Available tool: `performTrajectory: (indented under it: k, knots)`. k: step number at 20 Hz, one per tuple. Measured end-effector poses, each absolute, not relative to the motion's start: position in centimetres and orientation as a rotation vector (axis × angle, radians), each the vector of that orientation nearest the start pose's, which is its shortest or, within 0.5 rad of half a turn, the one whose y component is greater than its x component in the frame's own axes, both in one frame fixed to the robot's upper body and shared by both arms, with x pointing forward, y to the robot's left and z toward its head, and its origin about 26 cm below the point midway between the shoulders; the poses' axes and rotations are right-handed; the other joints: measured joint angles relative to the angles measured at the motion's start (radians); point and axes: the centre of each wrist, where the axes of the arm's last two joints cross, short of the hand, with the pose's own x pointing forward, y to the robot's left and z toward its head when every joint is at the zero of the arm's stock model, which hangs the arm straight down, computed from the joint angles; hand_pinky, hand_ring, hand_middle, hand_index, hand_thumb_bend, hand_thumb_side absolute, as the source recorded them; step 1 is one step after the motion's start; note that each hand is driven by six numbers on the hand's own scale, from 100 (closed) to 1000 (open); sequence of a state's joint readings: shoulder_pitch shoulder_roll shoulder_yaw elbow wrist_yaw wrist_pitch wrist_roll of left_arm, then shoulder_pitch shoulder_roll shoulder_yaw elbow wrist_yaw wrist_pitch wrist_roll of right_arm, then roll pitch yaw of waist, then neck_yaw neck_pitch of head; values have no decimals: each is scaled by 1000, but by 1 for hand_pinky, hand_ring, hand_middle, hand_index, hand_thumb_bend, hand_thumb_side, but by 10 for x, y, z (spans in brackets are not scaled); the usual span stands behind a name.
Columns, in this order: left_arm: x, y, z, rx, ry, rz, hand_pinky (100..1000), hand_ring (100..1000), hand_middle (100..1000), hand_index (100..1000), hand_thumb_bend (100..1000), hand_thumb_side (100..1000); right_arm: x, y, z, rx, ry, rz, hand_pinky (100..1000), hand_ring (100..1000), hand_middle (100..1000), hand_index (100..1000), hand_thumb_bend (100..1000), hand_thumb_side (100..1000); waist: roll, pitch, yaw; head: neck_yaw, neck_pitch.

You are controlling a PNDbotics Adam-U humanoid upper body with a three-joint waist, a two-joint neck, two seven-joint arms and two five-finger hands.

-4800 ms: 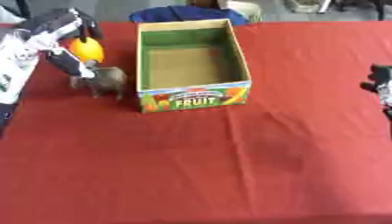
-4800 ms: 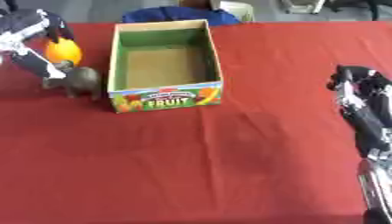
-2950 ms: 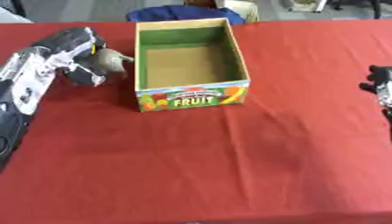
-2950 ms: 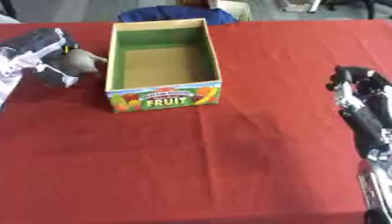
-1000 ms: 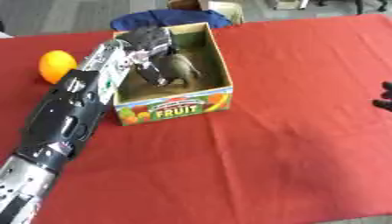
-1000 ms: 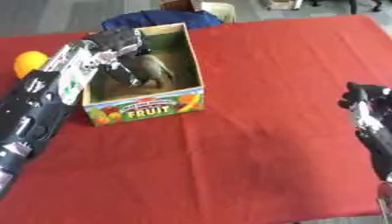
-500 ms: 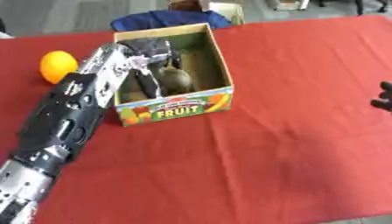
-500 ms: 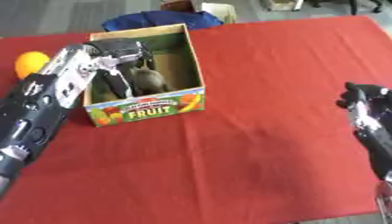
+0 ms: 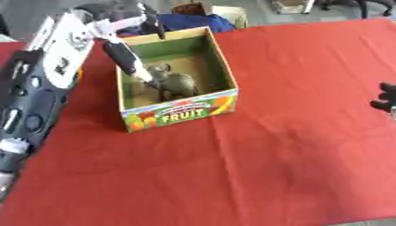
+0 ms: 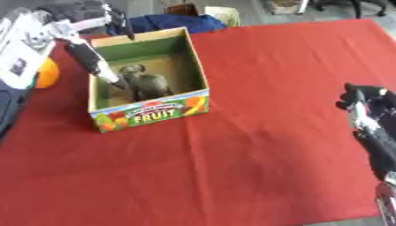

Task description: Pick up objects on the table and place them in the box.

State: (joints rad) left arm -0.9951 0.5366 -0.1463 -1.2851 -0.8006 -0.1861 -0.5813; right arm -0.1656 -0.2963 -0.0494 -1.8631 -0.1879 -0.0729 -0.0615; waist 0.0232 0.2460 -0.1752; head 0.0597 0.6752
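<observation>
Elephant toy stands upright in the box, head toward far-left; left hand released above.

The open cardboard fruit box is partly filled by a grey-brown toy animal standing near its front wall, with the left hand, fingers bent, reaching over its left wall. An orange round fruit lies just left of the box behind that arm. The red tablecloth in front and to the right lies bare as far as the right hand at the right edge.
</observation>
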Motion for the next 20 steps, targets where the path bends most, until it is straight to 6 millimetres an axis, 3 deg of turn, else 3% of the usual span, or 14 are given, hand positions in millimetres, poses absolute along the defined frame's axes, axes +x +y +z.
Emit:
performTrajectory:
  k: [3,8,20]
  knots:
    - [440,279,308,1028,-1568,-1497,723,688,692,736,784,100,300,-291,132,-66,-2097,87,741,887,547,646,118,330,0,0,4,-4,0]
    - [455,309,284,1092,-1469,-1307,714,678,687,730,701,100,300,-292,131,-67,-2096,87,741,887,546,646,121,330,-5,0,4,-10,0]
    - [467,354,247,1169,-1285,-1110,712,675,678,735,685,100,300,-293,131,-69,-2094,85,742,887,547,646,126,322,-2,0,3,-18,0]
